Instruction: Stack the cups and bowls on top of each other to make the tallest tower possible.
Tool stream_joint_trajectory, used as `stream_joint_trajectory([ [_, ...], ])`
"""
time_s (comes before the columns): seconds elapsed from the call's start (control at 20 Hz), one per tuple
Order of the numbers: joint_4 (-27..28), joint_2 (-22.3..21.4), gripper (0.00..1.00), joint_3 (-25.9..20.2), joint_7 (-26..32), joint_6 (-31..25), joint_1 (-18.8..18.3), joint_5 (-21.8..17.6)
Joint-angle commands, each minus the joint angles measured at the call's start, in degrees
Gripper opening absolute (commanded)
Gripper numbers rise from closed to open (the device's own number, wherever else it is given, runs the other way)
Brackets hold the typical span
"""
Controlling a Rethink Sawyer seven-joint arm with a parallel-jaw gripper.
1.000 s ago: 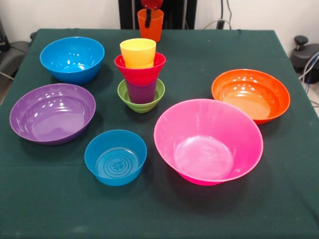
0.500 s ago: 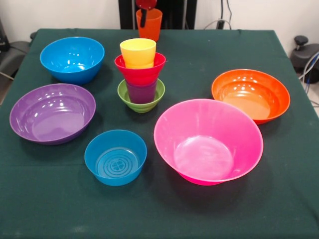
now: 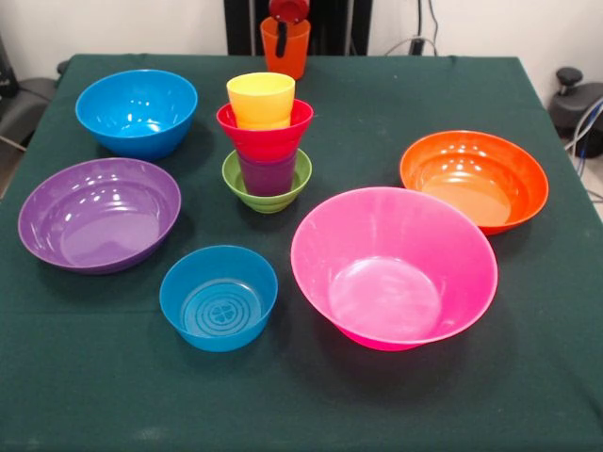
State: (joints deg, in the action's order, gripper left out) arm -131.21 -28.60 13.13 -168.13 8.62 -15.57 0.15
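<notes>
I see my gripper pinching the rim of the glossy orange cup, held upright above the table's far edge. Nearer sits the tower: green bowl, purple cup, red bowl, yellow cup, nested. Smooth round bowls ring it on the green cloth.

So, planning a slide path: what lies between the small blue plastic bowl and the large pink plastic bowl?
Only bare green tablecloth, front view.
</notes>
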Motion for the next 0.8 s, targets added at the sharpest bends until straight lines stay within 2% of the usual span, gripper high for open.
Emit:
stream_joint_trajectory([
  [0.05, 7.9, 4.4, 1.00, -4.2, -3.8, 3.1, 1.7, 2.1],
  [0.25, 8.9, 6.2, 1.00, -4.3, -4.1, 3.8, 1.8, 2.2],
  [0.65, 10.0, 5.5, 1.00, -4.2, -2.0, 0.5, 0.5, 0.6],
  [0.7, 10.0, 5.3, 0.00, -4.4, -1.9, 0.1, 0.3, 0.5],
  [0.8, 10.0, 4.9, 0.00, -4.8, -1.7, -0.8, 0.0, 0.5],
])
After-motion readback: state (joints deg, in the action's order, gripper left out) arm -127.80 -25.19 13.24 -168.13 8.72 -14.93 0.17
